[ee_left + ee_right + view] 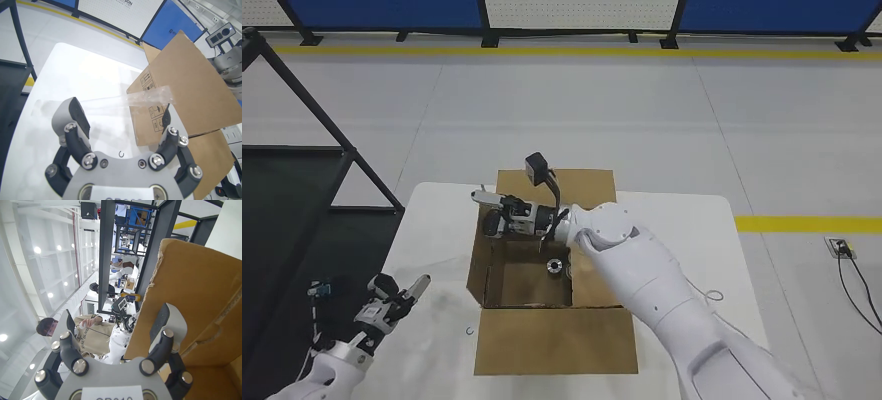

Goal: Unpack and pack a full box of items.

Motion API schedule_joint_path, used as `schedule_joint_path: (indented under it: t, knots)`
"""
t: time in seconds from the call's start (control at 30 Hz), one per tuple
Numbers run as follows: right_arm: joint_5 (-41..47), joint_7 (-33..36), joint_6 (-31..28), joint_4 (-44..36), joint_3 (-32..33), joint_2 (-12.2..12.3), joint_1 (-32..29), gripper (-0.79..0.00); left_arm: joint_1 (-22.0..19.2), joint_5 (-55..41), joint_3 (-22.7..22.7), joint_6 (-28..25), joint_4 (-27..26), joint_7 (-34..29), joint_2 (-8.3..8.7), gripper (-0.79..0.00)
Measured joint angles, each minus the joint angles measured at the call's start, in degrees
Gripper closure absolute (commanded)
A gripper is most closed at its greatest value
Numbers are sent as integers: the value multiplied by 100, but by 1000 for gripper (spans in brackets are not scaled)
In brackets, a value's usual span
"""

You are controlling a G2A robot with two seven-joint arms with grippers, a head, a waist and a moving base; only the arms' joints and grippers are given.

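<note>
Top view: right gripper (482, 212) at box (552, 342) side flap, jaws wide astride it | left gripper (121, 106) wide, empty, above table (75, 75).

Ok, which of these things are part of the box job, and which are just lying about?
Job:
box
metal part inside it
right claw, open at a flap
left claw, open beside the box

Lying about:
tape strip hanging off the box
ring by the box
</note>
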Motion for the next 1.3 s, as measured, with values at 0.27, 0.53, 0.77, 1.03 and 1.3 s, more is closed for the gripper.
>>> schedule_joint_path:
  t: [0.27,0.53,0.77,1.03,1.3]
  knots:
    - [-198,-561,-270,184,-281,-363,-107,-785,381,-132,-246,-183,-469,72,-3,-785]
    - [-334,-868,-475,516,-402,-638,-149,-785,501,-32,-121,-252,-711,89,-15,-785]
    - [-445,-824,-619,710,-412,-772,-121,-785,392,92,74,-205,-654,-7,-17,-785]
    - [-519,-759,-766,873,-327,-828,-82,-785,402,309,126,-123,-725,123,-24,-785]
    - [-568,-708,-728,940,-224,-853,-71,-785,815,260,-91,-258,-1072,516,-51,-785]
